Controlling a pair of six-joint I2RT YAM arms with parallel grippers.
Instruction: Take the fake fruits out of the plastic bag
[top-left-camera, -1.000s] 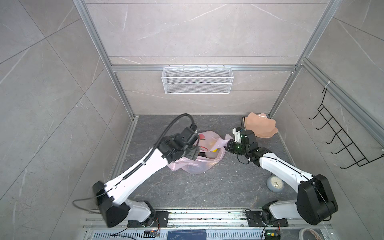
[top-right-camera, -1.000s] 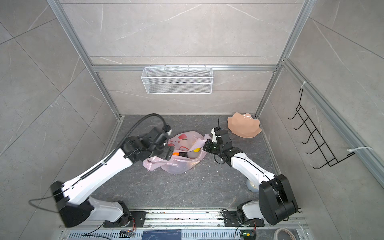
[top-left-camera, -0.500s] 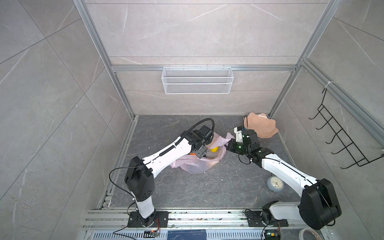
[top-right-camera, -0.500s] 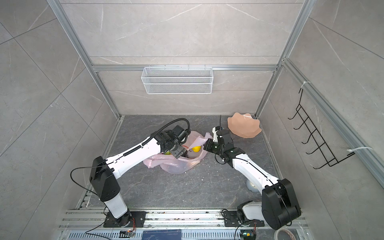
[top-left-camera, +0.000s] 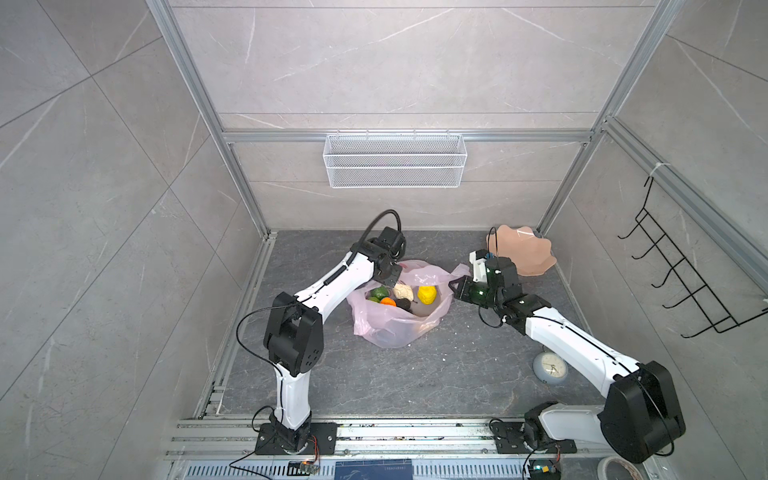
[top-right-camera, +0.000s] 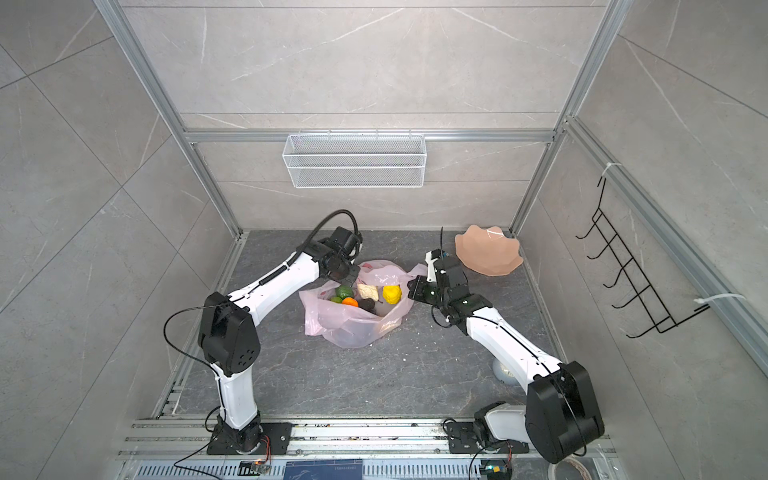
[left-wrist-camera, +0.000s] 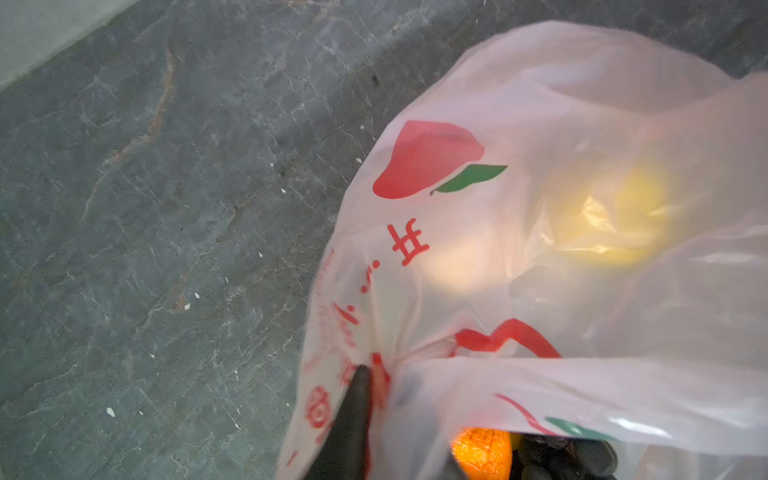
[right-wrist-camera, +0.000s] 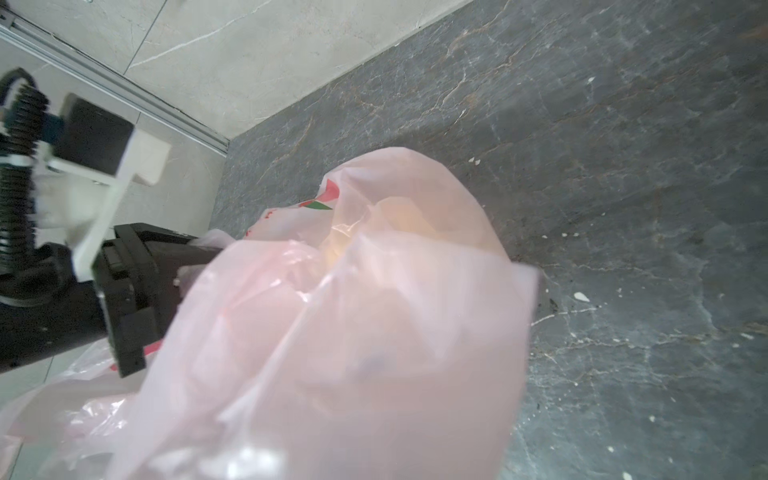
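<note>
Left wrist view: one black finger (left-wrist-camera: 353, 411) of the left gripper (top-left-camera: 392, 281) bears on puckered film at the rim of the bag (left-wrist-camera: 519, 232). The jaws are clamped on that film; the opposing finger is hidden behind it. An orange (left-wrist-camera: 482, 453) shows below the rim, with a dark piece (left-wrist-camera: 565, 457) beside it.

In both top views the bag stands on the floor (top-left-camera: 415, 386) between the two arms, mouth up and spread. The left gripper holds the far left rim. The right gripper (top-left-camera: 454, 286) is closed on the right rim. In the right wrist view, film lies close against the lens and hides the fingers.

All fruits lie inside the bag:
- green fruit (top-left-camera: 377, 293) at the left
- orange touching it
- cream piece (top-left-camera: 403, 291) in the middle
- yellow fruit (top-left-camera: 427, 294) at the right

A plate (top-left-camera: 525, 257) sits behind the right gripper.
</note>
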